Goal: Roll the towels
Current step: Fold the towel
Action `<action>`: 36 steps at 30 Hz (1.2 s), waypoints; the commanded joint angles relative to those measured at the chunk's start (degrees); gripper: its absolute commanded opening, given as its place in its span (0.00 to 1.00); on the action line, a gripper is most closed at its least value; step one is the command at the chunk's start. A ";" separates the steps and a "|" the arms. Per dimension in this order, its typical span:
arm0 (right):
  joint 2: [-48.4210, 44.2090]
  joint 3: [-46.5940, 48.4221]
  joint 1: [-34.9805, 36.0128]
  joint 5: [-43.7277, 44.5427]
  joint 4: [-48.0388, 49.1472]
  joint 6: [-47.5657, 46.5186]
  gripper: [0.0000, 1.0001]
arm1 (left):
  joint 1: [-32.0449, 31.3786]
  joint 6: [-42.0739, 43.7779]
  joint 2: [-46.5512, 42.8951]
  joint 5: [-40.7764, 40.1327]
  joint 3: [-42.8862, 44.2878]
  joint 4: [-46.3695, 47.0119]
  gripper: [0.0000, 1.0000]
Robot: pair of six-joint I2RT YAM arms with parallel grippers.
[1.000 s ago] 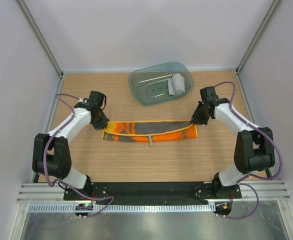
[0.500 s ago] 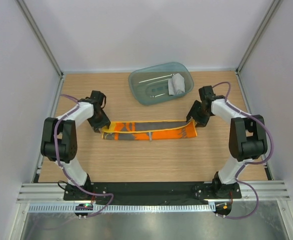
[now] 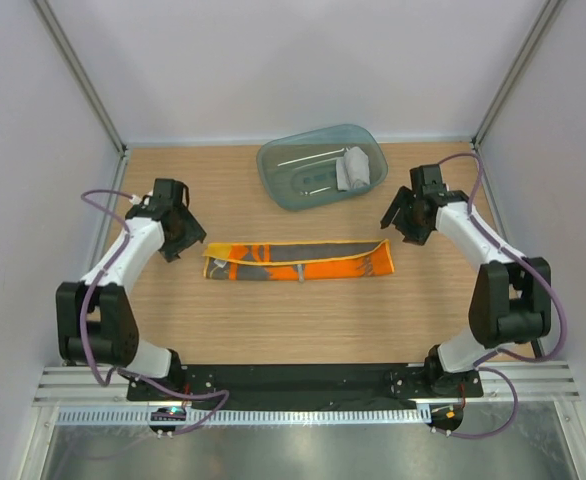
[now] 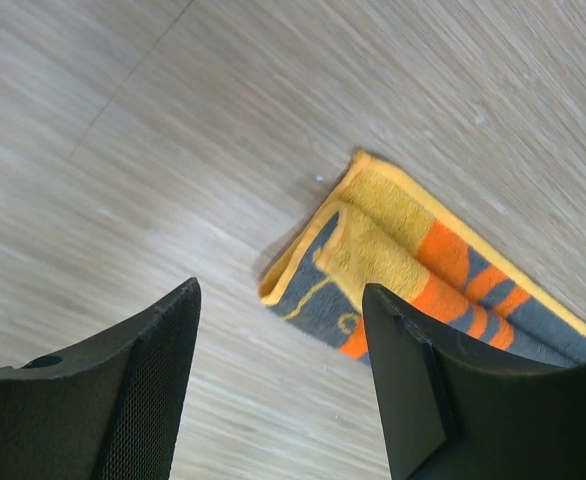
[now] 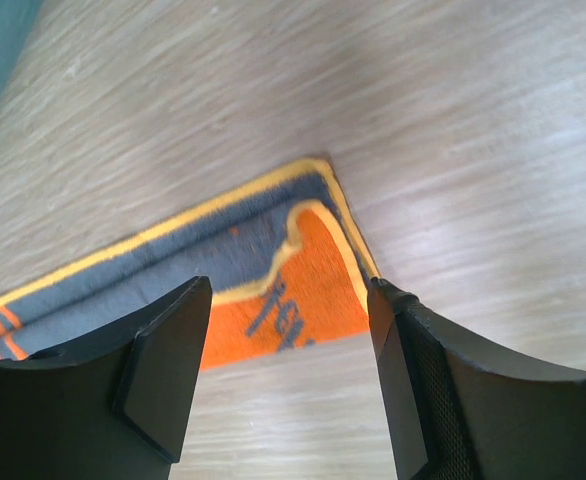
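At bench [image 3: 273,320] centre: yellow-orange towel [image 3: 298,261], folded into a long flat strip, not yet rolled. Left end effector [image 3: 183,238] and right end effector [image 3: 401,222] had just released its ends and drawn clear, jaws apart, empty. Far edge: grey towel [image 3: 354,168], bundled, in tray [image 3: 283,170]. Folding judged complete; rolling next.

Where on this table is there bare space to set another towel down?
Widest free patch: the table strip between the orange towel and the black base plate. Also the back left corner, between the teal tray and the left wall. Crowded: both towel ends, where the left tool and right tool hover open.
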 commanded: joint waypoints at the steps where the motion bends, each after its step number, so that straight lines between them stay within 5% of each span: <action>1: -6.66 -4.20 -0.15 1.36 0.52 -1.51 0.71 | -0.43 -0.09 -6.81 -2.24 -4.15 0.95 0.66; 9: -5.80 -7.64 -0.24 -2.69 4.39 -1.87 0.71 | -1.66 -1.59 -12.28 3.20 -14.18 10.96 0.67; 30: 0.36 -4.47 -0.24 -5.06 6.15 -1.78 0.69 | -2.36 -5.10 -3.05 4.53 -10.58 16.16 0.64; 33: 0.45 -4.12 -0.15 -5.32 6.06 -1.87 0.69 | -2.54 -5.28 -1.47 4.62 -9.97 16.42 0.56; 36: 0.36 -3.60 -0.15 -4.80 6.06 -1.96 0.69 | -2.89 -5.72 -1.03 4.70 -10.05 17.04 0.36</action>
